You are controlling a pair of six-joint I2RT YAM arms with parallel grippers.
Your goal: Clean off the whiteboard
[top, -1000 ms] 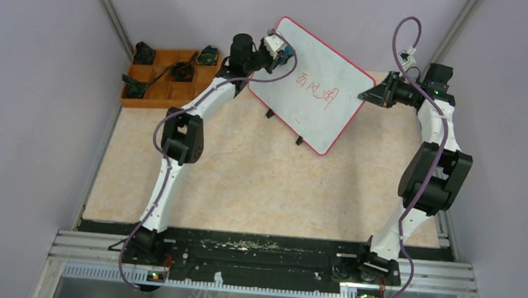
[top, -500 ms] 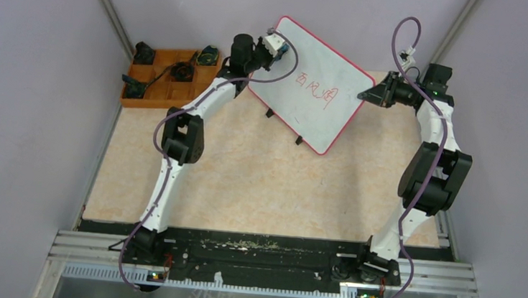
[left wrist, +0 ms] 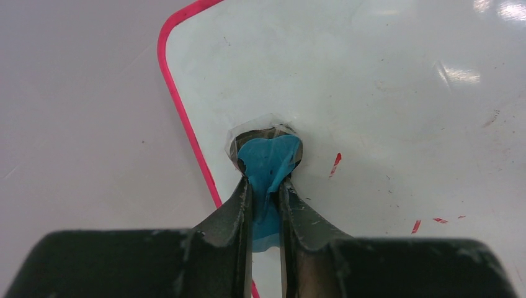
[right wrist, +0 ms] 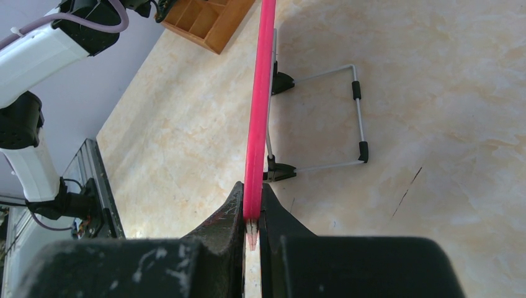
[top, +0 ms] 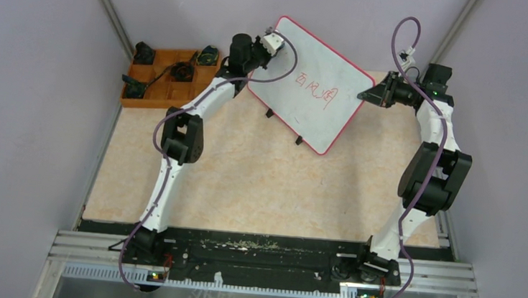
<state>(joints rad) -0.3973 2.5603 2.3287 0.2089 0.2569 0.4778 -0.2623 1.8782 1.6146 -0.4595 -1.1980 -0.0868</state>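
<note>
Left gripper (left wrist: 265, 184) slid toward the whiteboard (left wrist: 372, 93) corner, pinched tight on a blue wiper (left wrist: 270, 158). Right gripper (right wrist: 252, 202) is closed, clamping the board's pink frame (right wrist: 260, 93).

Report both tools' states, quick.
Left tool: closed, holding a blue pad.
Right tool: closed on the whiteboard, at its pink edge.

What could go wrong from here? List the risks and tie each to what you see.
1. The left gripper pinches only a narrow tail of the blue pad; dragging it across the whiteboard may pull it loose.
2. The pad sits by the board's corner, apart from the red characters; a short stroke would miss them.
3. The right gripper clamps just the thin pink frame; wiping pressure could twist the board on its wire stand.
</note>
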